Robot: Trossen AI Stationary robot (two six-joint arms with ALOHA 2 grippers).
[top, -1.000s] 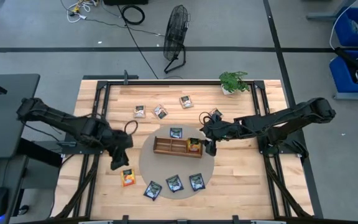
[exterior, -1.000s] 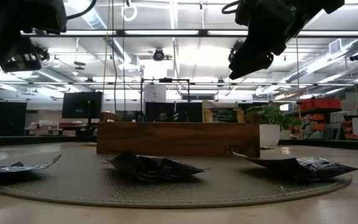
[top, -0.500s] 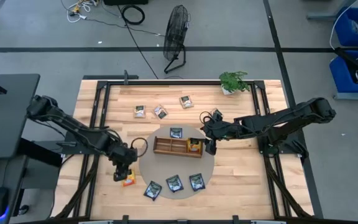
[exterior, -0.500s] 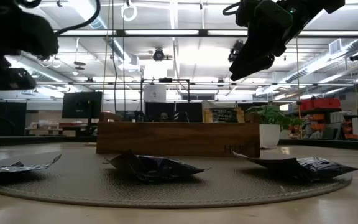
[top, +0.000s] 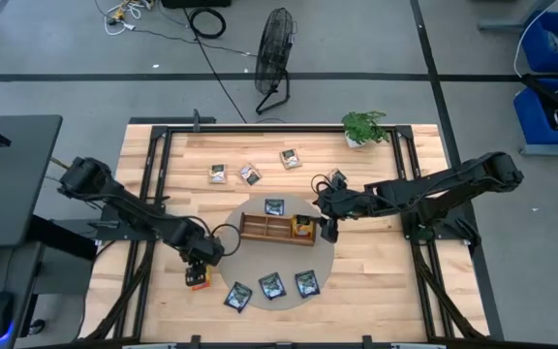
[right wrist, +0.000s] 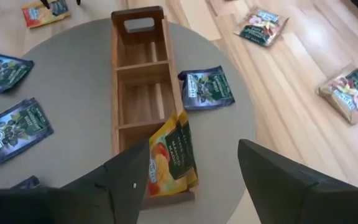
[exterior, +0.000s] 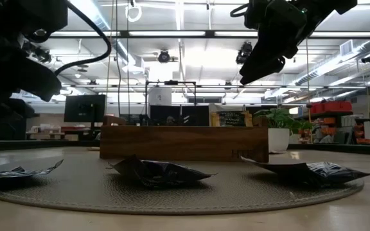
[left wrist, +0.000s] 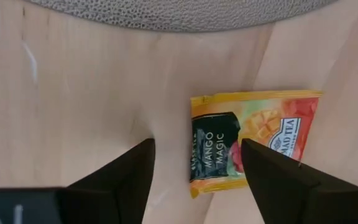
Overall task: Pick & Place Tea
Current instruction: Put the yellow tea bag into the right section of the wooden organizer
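Pale wooden planks make up the table (top: 376, 281), with a round grey mat (top: 277, 252) at its middle. Low over the bare wood just off the mat's left edge sits the left gripper (top: 200, 270), its two dark fingers (left wrist: 126, 177) spread wide and holding nothing — between them, flat on the wood, lies an orange tea packet (left wrist: 247, 140) printed with mango, one finger over its near edge and the other on open wood beside it. From above, that orange packet (top: 198, 282) shows only as a sliver under the gripper.

Outward on the mat stands the long wooden tray (top: 277, 230), another orange packet (right wrist: 169, 155) leaning tilted in its end compartment. The right gripper (top: 326, 225) hangs above that end of the tray, jaws wide and empty. A dark blue packet (top: 274, 206) lies on the mat just behind the tray; three more dark blue packets (top: 271, 285) sit in a row near the mat's front edge. Well apart, at the table's far side, several light packets (top: 249, 174) are scattered, with a small potted plant (top: 364, 127) near the corner.
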